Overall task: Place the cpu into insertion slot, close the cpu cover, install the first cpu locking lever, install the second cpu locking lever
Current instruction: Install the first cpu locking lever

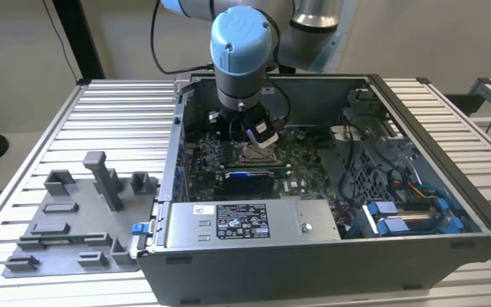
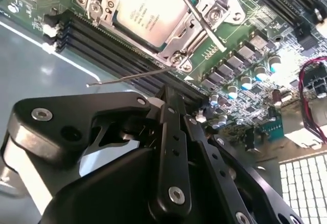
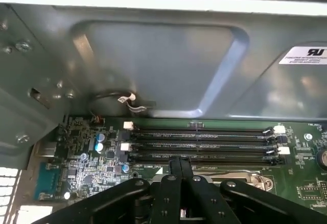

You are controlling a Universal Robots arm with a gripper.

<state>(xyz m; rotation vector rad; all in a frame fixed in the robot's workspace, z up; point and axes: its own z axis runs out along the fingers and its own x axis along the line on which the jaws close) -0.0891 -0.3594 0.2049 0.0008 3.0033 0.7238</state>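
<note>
The cpu [image 2: 144,9], with a silvery top, sits in the insertion slot [image 1: 252,154] on the green board. The cpu cover [image 2: 180,36], a silvery frame, lies down around it. One thin wire lever [image 2: 127,77] sticks out freely from the socket's corner, just past my fingertips. Another lever [image 2: 204,25] runs along the cover's side. My gripper [image 2: 171,92] hangs close above the board beside the socket, fingers [image 3: 175,169] pressed together and empty. In the exterior view the gripper [image 1: 261,139] reaches down into the open computer case.
Long black memory slots [image 3: 204,145] lie beside the socket. The case walls [image 1: 373,86] surround the board. A power supply [image 1: 228,220] stands at the near side, with blue cables [image 1: 408,217] at the exterior view's right. A grey fixture tray [image 1: 75,230] lies outside.
</note>
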